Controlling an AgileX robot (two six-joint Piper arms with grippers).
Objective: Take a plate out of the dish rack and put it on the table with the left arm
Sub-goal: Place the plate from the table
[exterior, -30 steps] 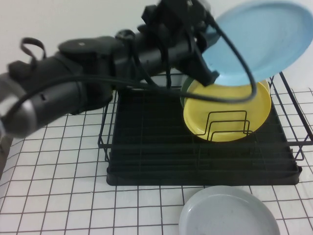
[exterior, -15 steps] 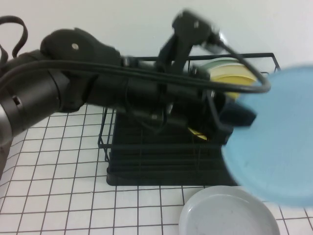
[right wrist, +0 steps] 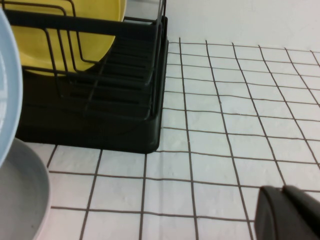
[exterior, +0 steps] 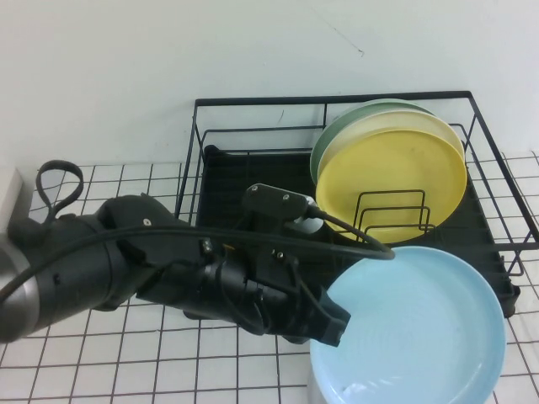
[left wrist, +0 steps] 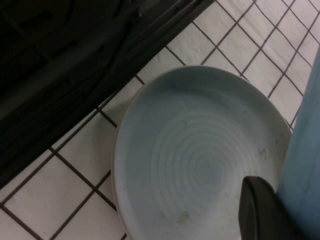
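My left gripper (exterior: 334,323) is shut on the rim of the sky-blue plate (exterior: 414,330). It holds the plate steeply tilted, low in front of the dish rack (exterior: 253,168), at the front right of the table (exterior: 101,370). The plate hangs right over a pale grey plate (left wrist: 200,160) that lies on the table. In the left wrist view one black finger (left wrist: 257,210) presses the blue plate's edge (left wrist: 306,150). The other finger is hidden. My right gripper (right wrist: 281,188) is shut and empty, low over the tiles to the right of the rack. It does not show in the high view.
A yellow plate (exterior: 396,172) stands upright in the rack's right end, with a cream one and a green one (exterior: 335,139) behind it. The rack's left half holds nothing. A white object (exterior: 10,194) sits at the far left edge.
The left arm has swung the blue plate down from high above the rack's back right to low in front of the rack, over the grey plate.
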